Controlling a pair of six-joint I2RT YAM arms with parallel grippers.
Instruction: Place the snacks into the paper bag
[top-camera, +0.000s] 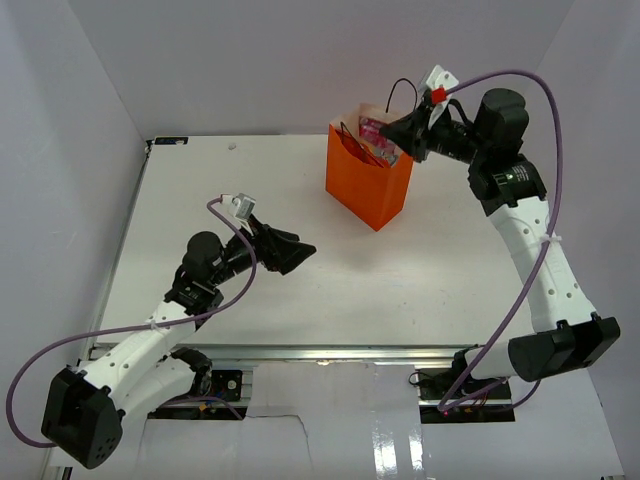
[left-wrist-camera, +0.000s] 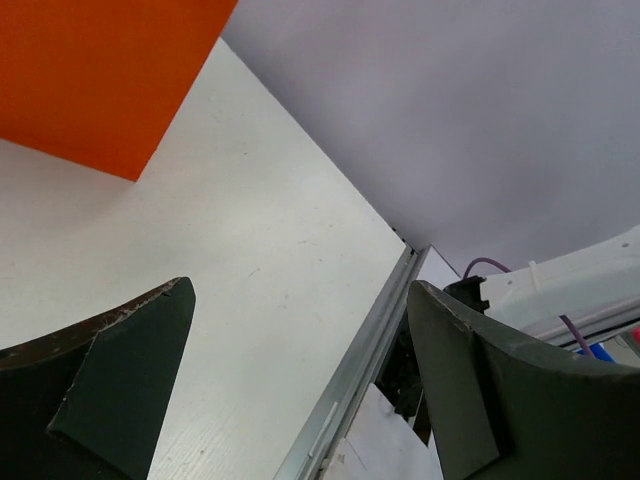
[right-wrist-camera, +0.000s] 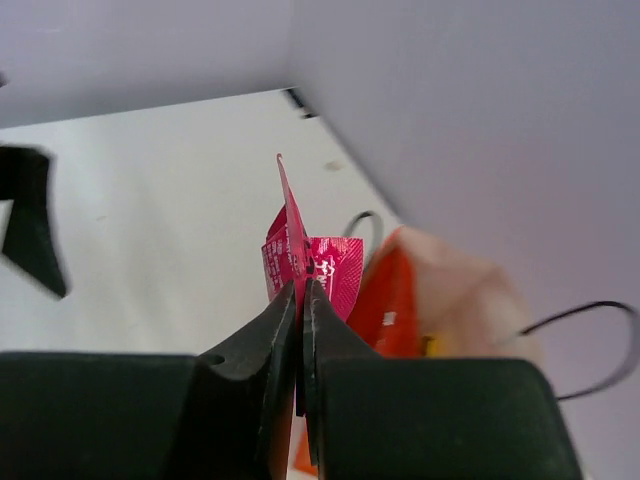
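Note:
The orange paper bag (top-camera: 368, 185) stands upright at the back of the table, black cord handles up. My right gripper (top-camera: 403, 131) is shut on the pink-red wrapper (top-camera: 377, 130) and holds it over the bag's open mouth. In the right wrist view the jaws pinch the wrapper (right-wrist-camera: 335, 268) with the blurred bag (right-wrist-camera: 440, 300) behind it. An orange-yellow packet (right-wrist-camera: 430, 345) shows faintly inside the bag. My left gripper (top-camera: 295, 252) is open and empty, well above the table's middle left. The left wrist view shows one corner of the bag (left-wrist-camera: 100, 80). Other snacks are hidden.
The white table (top-camera: 300, 290) has white walls on the left, back and right. A metal rail (left-wrist-camera: 355, 370) runs along its near edge. Purple cables loop off both arms.

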